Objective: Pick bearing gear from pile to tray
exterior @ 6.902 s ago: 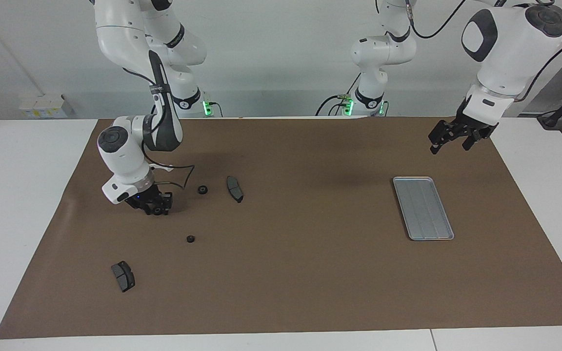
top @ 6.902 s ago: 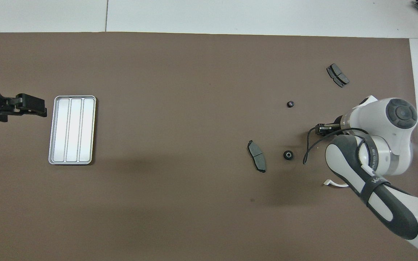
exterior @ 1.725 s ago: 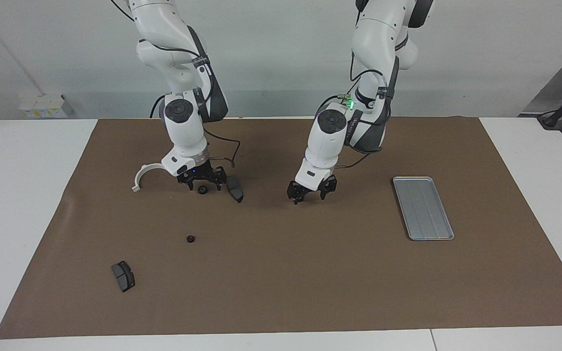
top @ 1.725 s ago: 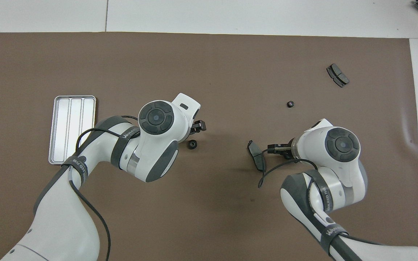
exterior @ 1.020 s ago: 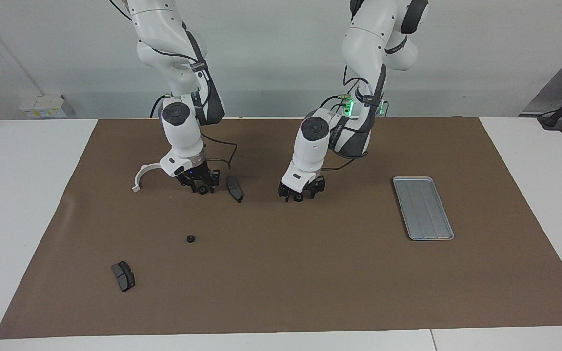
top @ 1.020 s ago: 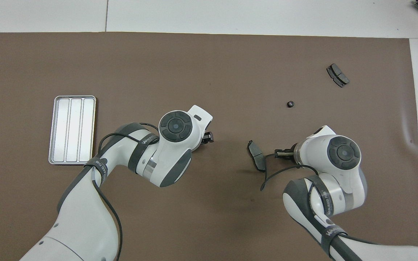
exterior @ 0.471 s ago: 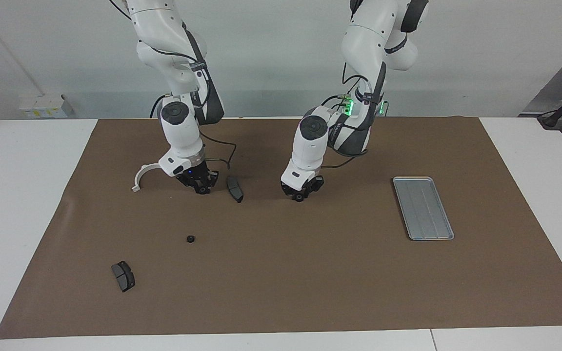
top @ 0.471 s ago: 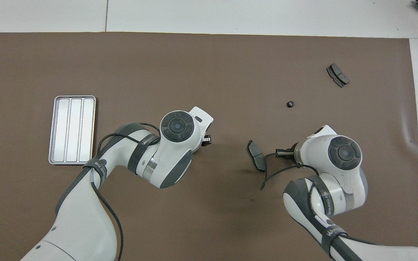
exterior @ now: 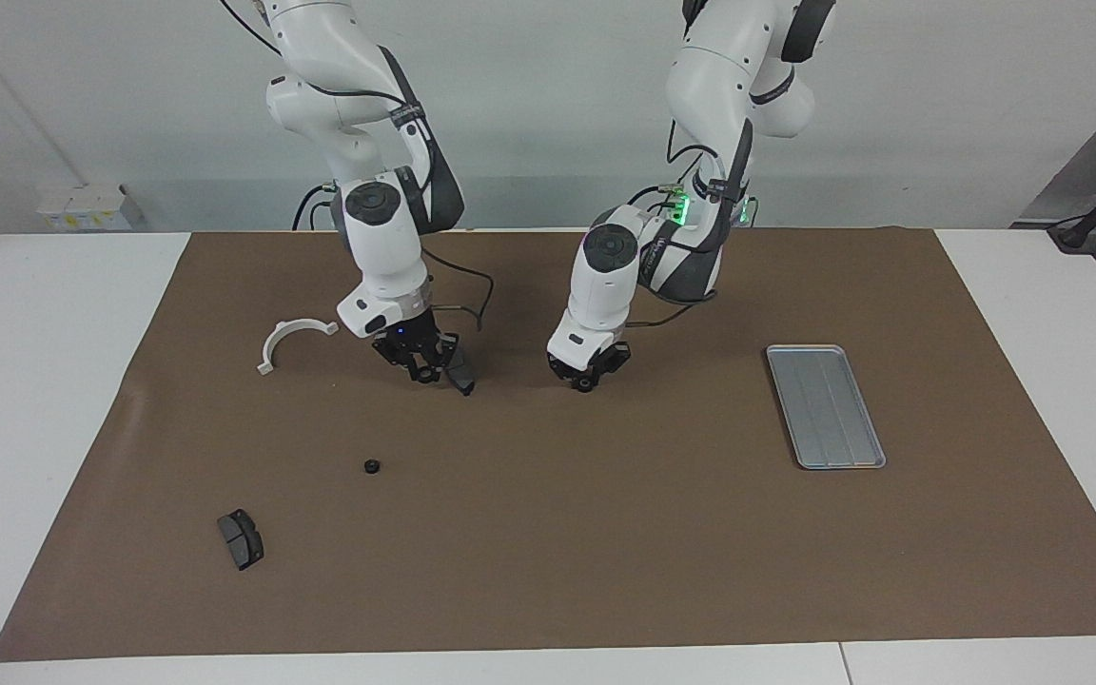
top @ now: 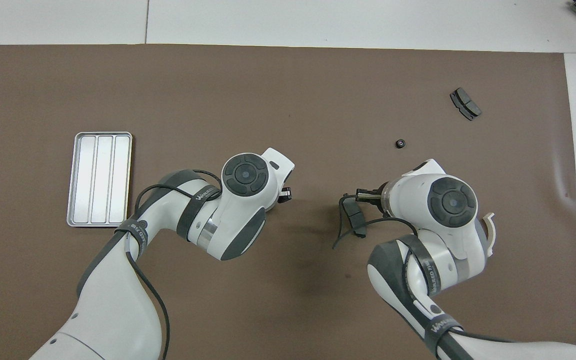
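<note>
**Brown mat, two gears pinched, tray waiting at nine o'clock**

Brown paper covers the tabletop (exterior: 548, 533), and I read it as a dial, with twelve pointing straight away from my bases.

My right gripper (exterior: 424, 373) is narrowed onto a small black shape at its tips, which I take to be one gear (exterior: 425, 377). It hangs low over the mat, just beside the near brake pad (exterior: 459, 377). I pinch across the gear's round body because a part that small and smooth would likely roll out of a loose grip.

My left gripper (exterior: 585, 379) is down at the middle of the mat, drawn in on a second gear (exterior: 584, 385). I can't tell whether that gear has left the paper.

The tray (exterior: 826, 406) lies at nine o'clock from the left gripper, well apart and with nothing in it, so no gear is delivered yet. The left arm has the shorter run there.

A loose gear (top: 400, 143) sits at one o'clock from my right gripper. The far brake pad (top: 465, 103) is out at two o'clock and the white bracket (exterior: 296, 340) at four. Neither belongs in the tray, so they stay put.
</note>
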Robot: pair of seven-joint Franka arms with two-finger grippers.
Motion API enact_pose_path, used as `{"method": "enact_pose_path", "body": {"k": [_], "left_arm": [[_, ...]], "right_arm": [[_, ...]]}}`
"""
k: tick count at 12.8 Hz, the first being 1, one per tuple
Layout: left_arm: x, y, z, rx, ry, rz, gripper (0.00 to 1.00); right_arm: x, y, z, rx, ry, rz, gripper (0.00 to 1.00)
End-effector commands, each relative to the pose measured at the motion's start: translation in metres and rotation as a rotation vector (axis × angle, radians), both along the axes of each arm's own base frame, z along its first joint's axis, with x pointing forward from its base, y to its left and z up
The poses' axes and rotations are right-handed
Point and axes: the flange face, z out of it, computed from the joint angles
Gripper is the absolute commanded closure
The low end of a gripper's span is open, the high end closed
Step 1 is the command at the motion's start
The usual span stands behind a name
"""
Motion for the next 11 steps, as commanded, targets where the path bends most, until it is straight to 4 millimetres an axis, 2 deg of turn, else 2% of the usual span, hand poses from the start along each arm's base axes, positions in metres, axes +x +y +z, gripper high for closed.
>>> {"method": "enact_pose_path", "body": {"k": [1, 3, 5, 7, 8, 11], "left_arm": [[0.022, 0.035, 0.024, 0.012, 0.006, 0.051, 1.0], [0.046, 0.073, 0.045, 0.018, 0.017, 0.062, 1.0], [0.068, 0.133, 0.071, 0.016, 0.023, 0.042, 1.0], [0.079, 0.199, 0.095, 0.012, 0.043, -0.029, 1.0], [0.084, 0.234, 0.098, 0.012, 0.067, -0.08, 1.0], [0.09, 0.315, 0.093, -0.008, 0.088, -0.211, 1.0]], "right_arm": [[0.015, 0.035, 0.012, 0.02, 0.018, -0.022, 1.0], [0.021, 0.053, 0.017, 0.033, 0.012, -0.048, 1.0], [0.023, 0.081, 0.023, 0.037, 0.02, -0.043, 1.0], [0.026, 0.106, 0.021, 0.039, 0.025, -0.07, 1.0], [0.027, 0.123, 0.015, 0.044, 0.025, -0.076, 1.0], [0.04, 0.191, -0.013, 0.041, 0.017, -0.116, 1.0]]}}
